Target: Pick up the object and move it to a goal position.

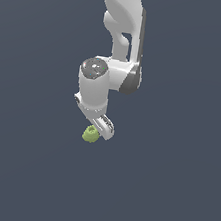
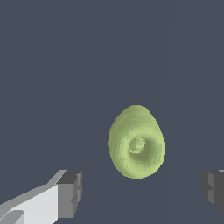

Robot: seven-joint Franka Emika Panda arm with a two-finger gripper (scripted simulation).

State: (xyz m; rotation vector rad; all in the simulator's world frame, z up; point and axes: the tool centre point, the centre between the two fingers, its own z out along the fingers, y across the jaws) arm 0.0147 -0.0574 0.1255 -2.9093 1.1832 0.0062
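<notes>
A small yellow-green, rounded, lumpy object lies on a plain dark grey-blue surface, and no tray, bin or other vessel shows in either view. The only hollow thing is the object itself: a shallow round dimple sits in its upper face, and a small raised lump of the same yellow-green shows inside it.

In the exterior view, the white glossy robot arm comes down from the upper edge and bends at a rounded joint with a dark cap. Its white gripper hangs low over the surface, its lower end just beside the object, on the exterior view's right of it. From this view the fingers cannot be told apart, and whether the gripper touches the object cannot be told.

The wrist view fills that gap. There the object appears egg-shaped, with ringed shading around the dimple, and it lies between the two fingers but ahead of their tips. One finger shows a white body ending in a grey block-shaped pad; of the other, only a grey pad at the frame's edge is visible. The pads stand far apart with bare surface between each of them and the object, so the gripper is spread wide and grasps nothing.
</notes>
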